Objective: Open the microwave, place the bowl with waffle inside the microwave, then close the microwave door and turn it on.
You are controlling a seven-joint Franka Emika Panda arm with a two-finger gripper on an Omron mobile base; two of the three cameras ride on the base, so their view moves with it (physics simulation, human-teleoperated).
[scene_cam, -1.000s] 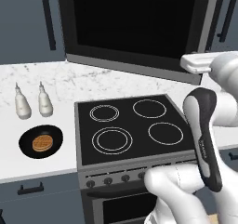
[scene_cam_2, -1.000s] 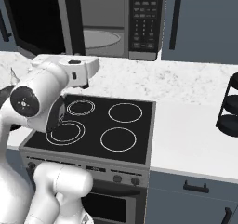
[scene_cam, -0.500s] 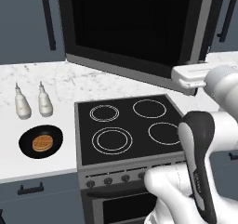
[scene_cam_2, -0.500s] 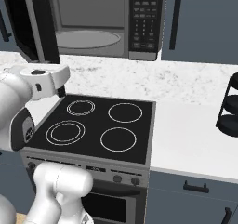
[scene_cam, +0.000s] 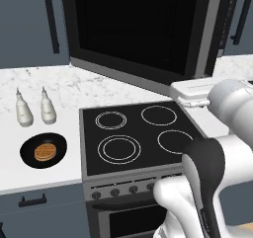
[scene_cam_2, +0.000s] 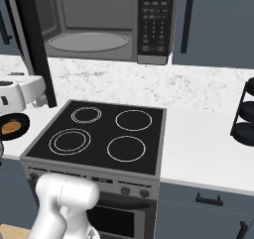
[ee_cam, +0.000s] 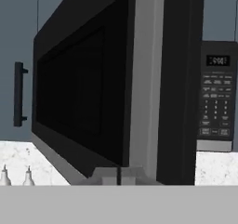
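- The gripper [ee_cam: 118, 175] is pressed together, with nothing visible between its fingers; in the hand view its tips sit just under the lower free edge of the microwave door [ee_cam: 93, 88].
- From the left base view the hand reaches in from the right, near that same lower edge of the door.
- The microwave door stands swung out toward the left. In the right base view it is seen almost edge-on, and the grey cavity with the round glass turntable [scene_cam_2: 89, 41] is open to sight.
- The microwave [scene_cam_2: 106, 22] hangs above the stove [scene_cam_2: 101, 134], with its keypad [scene_cam_2: 154, 22] on the right side.
- The bowl with waffle [scene_cam: 43, 150] rests on the counter [scene_cam: 54, 91] to the left of the stove, in front of two white bottles [scene_cam: 34, 108], well apart from the gripper.
- My judgement of progress: the opening step looks done or nearly done. Picking up the bowl, placing it inside, closing the door and starting the microwave are all left.
- Hard to make out: whether the fingers touch the door edge. The hand view shows the tips near the bottom, and in the right base view the hand hides part of the door.
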